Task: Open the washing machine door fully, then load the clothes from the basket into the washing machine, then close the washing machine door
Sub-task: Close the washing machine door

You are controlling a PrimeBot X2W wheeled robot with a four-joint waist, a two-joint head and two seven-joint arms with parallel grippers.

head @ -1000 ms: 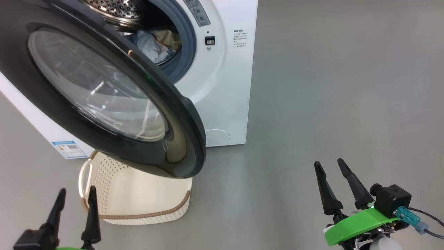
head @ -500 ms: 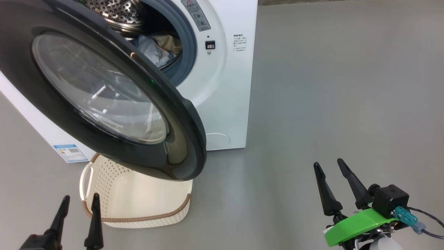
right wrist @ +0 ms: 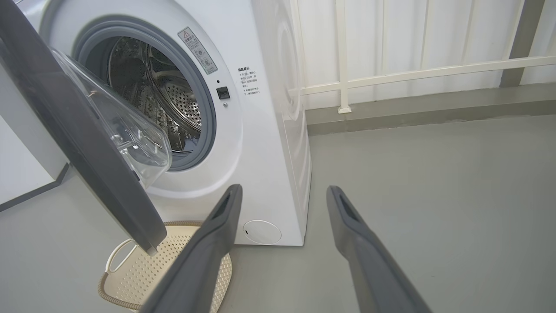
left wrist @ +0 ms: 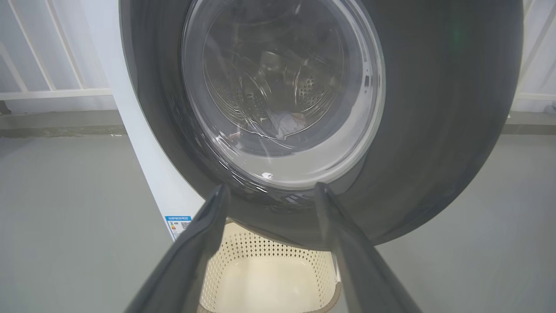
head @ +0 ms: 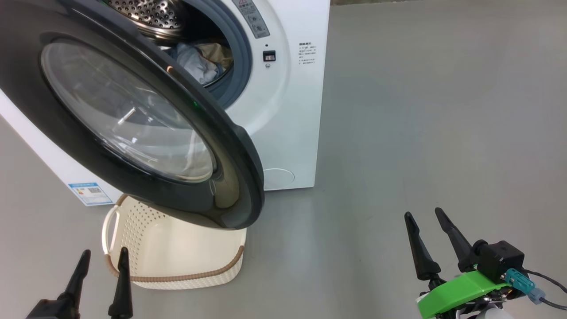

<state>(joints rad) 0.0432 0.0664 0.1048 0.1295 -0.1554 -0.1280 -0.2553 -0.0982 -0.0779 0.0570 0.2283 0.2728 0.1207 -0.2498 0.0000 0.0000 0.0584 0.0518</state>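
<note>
The washing machine (head: 288, 110) stands ahead with its black-ringed door (head: 133, 115) swung open toward me, hanging over the basket (head: 177, 252). Light blue and cream clothes (head: 201, 60) lie inside the steel drum (head: 146, 13). What shows of the cream basket's inside holds nothing. My left gripper (head: 102, 259) is open at the lower left, just in front of the basket's near rim. My right gripper (head: 425, 217) is open at the lower right, over bare floor. The left wrist view faces the door (left wrist: 434, 108) and basket (left wrist: 269, 278); the right wrist view shows the door (right wrist: 78, 130) edge-on, the drum (right wrist: 173, 104) and the basket (right wrist: 143, 274).
Grey floor (head: 421, 110) spreads to the right of the machine. A white railing and wall (right wrist: 391, 65) stand behind it. A round lower flap (head: 278, 178) sits on the machine's front, and a blue label (head: 90, 192) at the front's lower left corner.
The head view has shifted a little. Both grippers sit slightly lower in it than a second ago. The door, basket and clothes look unmoved.
</note>
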